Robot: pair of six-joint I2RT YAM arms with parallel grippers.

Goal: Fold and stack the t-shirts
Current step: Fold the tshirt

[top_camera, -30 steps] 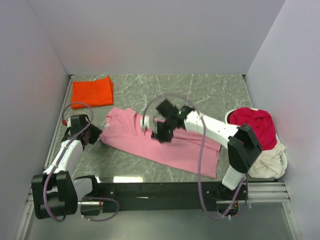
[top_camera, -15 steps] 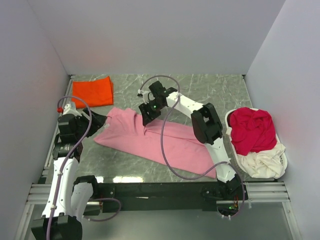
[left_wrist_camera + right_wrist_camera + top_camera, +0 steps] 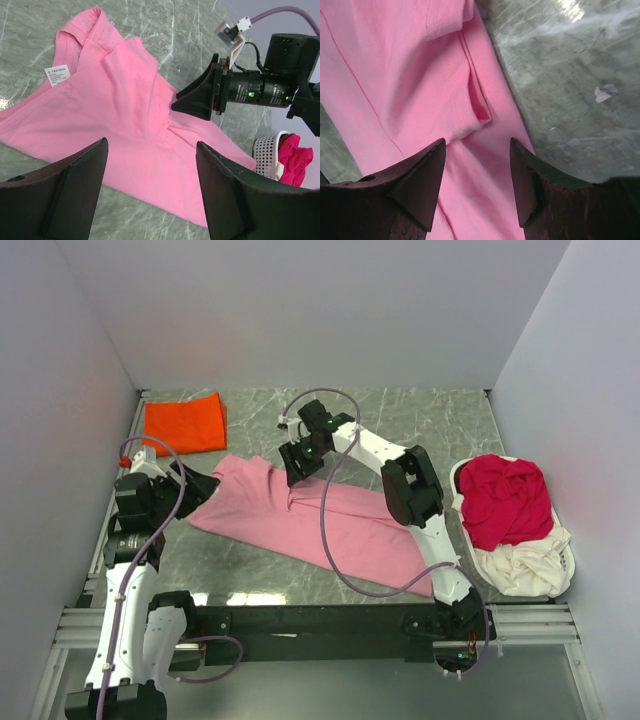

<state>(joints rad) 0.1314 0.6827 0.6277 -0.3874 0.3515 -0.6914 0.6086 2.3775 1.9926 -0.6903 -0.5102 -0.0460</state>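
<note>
A light pink t-shirt (image 3: 320, 520) lies spread across the middle of the table, collar to the left; it also shows in the left wrist view (image 3: 115, 115) and the right wrist view (image 3: 420, 95). My right gripper (image 3: 296, 472) hovers open and empty over its upper edge, above a small fold (image 3: 477, 102). My left gripper (image 3: 205, 483) is open and empty at the shirt's left end. A folded orange-red t-shirt (image 3: 185, 423) lies at the back left. Crimson (image 3: 505, 495) and cream (image 3: 530, 565) t-shirts sit bunched in a white basket (image 3: 457, 477).
The basket stands at the right edge of the table. White walls close in the left, back and right sides. A metal rail (image 3: 300, 618) runs along the near edge, with both arm bases on it.
One second ago the right gripper was higher, over the shirt's middle; it has moved back to the shirt's upper edge. The left arm rose and shifted slightly. The shirt lies flatter.
</note>
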